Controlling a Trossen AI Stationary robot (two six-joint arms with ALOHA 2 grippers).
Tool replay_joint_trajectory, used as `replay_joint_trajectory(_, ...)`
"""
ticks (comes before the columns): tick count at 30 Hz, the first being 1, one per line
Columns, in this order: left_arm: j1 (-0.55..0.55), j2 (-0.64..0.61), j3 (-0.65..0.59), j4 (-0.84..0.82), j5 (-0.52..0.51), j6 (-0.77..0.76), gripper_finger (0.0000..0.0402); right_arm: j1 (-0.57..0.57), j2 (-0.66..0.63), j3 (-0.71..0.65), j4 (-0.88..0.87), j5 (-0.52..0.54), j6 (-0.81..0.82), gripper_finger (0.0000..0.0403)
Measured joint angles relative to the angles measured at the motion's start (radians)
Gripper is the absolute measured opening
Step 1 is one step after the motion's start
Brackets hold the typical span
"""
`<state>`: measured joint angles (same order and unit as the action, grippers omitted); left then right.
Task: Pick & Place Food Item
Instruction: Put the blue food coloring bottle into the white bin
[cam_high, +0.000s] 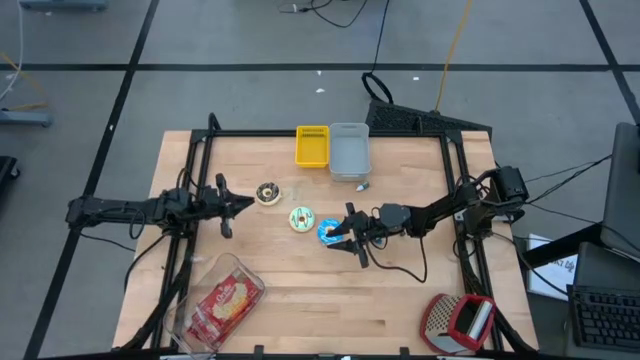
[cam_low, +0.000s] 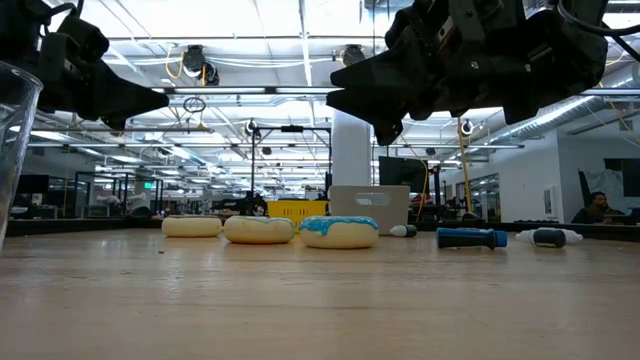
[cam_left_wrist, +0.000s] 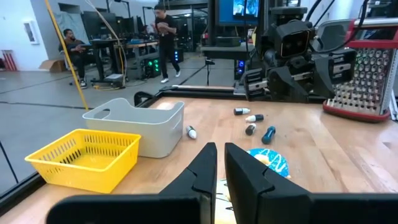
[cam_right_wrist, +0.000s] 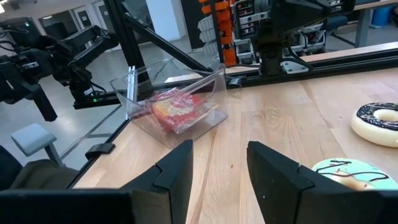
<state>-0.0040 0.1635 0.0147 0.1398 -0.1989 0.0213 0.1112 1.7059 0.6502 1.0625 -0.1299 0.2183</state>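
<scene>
Left pincer (cam_high: 232, 204) clenched, right pincer (cam_high: 352, 238) released; left wrist view shows yellow basket (cam_left_wrist: 84, 157) empty.

Wooden table (cam_high: 400, 300) w/ black frame rails along its sides. At the far edge sit a yellow basket (cam_high: 312, 146) and a grey bin (cam_high: 349, 150), touching side by side; mid-table are three donuts in a row — chocolate (cam_high: 267, 193), green-iced (cam_high: 302, 219), blue-iced (cam_high: 328, 233). Near edge: clear container w/ a red packet (cam_high: 222, 302) at left, red-handled grater (cam_high: 459, 322) at right — one small marker lies just by the bin.
</scene>
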Motion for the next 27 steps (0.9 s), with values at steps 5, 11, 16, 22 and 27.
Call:
replay_joint_trajectory(5,0.0,0.0,0.0,0.0,0.0,0.0,0.0031,0.0,0.0,0.0,-0.023,0.0,0.001,0.0139)
replay_joint_trajectory(11,0.0,0.0,0.0,0.0,0.0,0.0,0.0031,0.0,0.0,0.0,-0.048,-0.001,0.002,0.0139)
replay_joint_trajectory(16,0.0,0.0,0.0,-0.001,0.0,0.0,0.0031,0.0,0.0,0.0,-0.049,-0.001,0.004,0.0139)
replay_joint_trajectory(22,0.0,0.0,0.001,-0.001,0.0,0.0,0.0031,0.001,0.0,0.0,-0.036,-0.002,0.075,0.0139)
replay_joint_trajectory(27,0.0,0.0,0.002,-0.001,0.0,0.0,0.0031,0.001,0.0,0.0,0.031,-0.002,0.132,0.0139)
